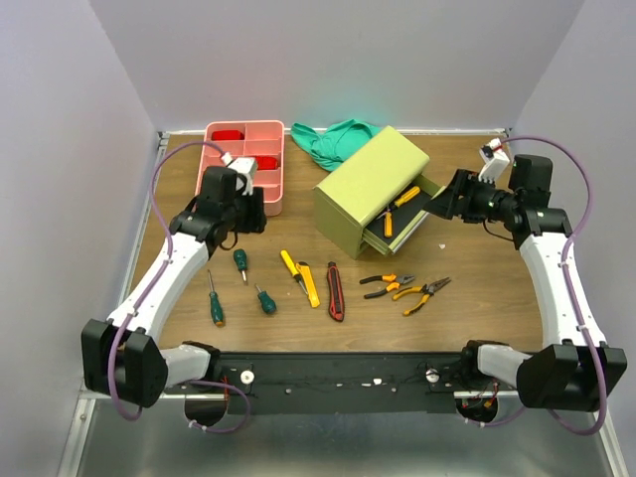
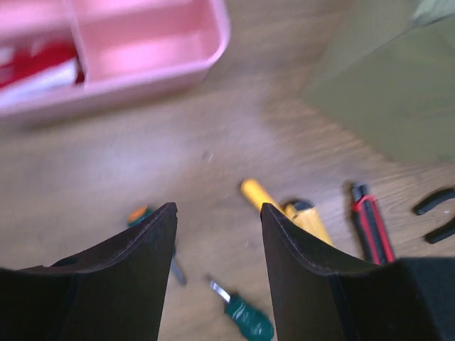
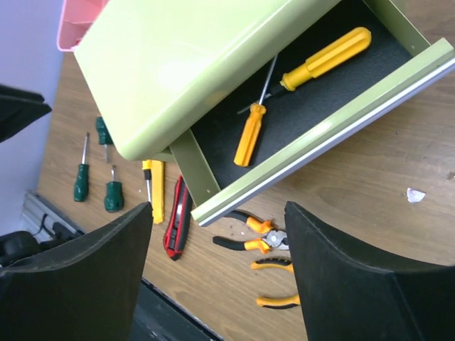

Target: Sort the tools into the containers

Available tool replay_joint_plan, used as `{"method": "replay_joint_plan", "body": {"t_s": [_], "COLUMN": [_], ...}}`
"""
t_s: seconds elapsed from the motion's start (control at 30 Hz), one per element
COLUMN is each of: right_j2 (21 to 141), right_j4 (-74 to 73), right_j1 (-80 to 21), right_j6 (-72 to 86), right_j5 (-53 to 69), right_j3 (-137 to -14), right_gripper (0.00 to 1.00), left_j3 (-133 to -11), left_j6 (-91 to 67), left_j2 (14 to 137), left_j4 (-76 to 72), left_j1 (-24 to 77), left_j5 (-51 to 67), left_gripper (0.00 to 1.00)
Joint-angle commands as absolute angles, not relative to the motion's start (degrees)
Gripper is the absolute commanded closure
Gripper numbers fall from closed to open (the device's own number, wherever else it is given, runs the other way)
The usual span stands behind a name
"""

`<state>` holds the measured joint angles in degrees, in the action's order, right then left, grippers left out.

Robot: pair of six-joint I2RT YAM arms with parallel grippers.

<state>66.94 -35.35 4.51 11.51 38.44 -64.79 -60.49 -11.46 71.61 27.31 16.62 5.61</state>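
Both arms empty-handed between picks, eight tools lying loose on the table.

The left gripper (image 2: 218, 207) hovers by the pink tray (image 1: 282, 169), jaws apart and empty, over the green screwdrivers (image 1: 240, 261); next it probably needs to drop and straddle one handle. Its blurred view shows something red in the tray, perhaps a tool. The knives (image 1: 335, 291) and pliers (image 1: 422, 293) lie before the green chest (image 1: 373, 179). The right gripper (image 3: 219, 209), jaws wide and empty, faces the open drawer (image 3: 313, 99); its view clearly shows two yellow screwdrivers (image 3: 323, 57) inside.

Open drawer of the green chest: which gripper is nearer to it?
Right. The right gripper hangs just outside the open drawer, jaws open; the left gripper is beyond the chest, near the pink tray.
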Motion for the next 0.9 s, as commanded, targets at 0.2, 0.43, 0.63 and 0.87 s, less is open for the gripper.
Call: {"method": "replay_joint_plan", "body": {"t_s": [0.2,0.43,0.63,0.87], "right_j2": [69.3,67.1,66.5,67.8], "right_j4": [-37.9,-37.1,-36.5,-36.1], "right_j1": [4.7,4.7,4.7,5.1], "right_j6": [6.1,6.2,6.8,6.2], "right_j5": [36.4,35.7,35.5,34.6], "right_j3": [-68.0,-64.5,-63.2,-64.4], "right_gripper": [0.16,0.15,0.15,0.16], "left_j3": [-49.1,-49.6,-50.4,-52.4], "left_j6": [-24.8,-27.2,-27.8,-27.0], "left_j2": [74.8,81.6,87.5,88.2], "left_j4": [29.7,28.0,27.6,27.4], "left_j1": [11.2,9.7,9.1,9.1], "left_j5": [-3.2,-4.1,-5.1,-0.5], "left_gripper": [0.40,0.39,0.38,0.78]}}
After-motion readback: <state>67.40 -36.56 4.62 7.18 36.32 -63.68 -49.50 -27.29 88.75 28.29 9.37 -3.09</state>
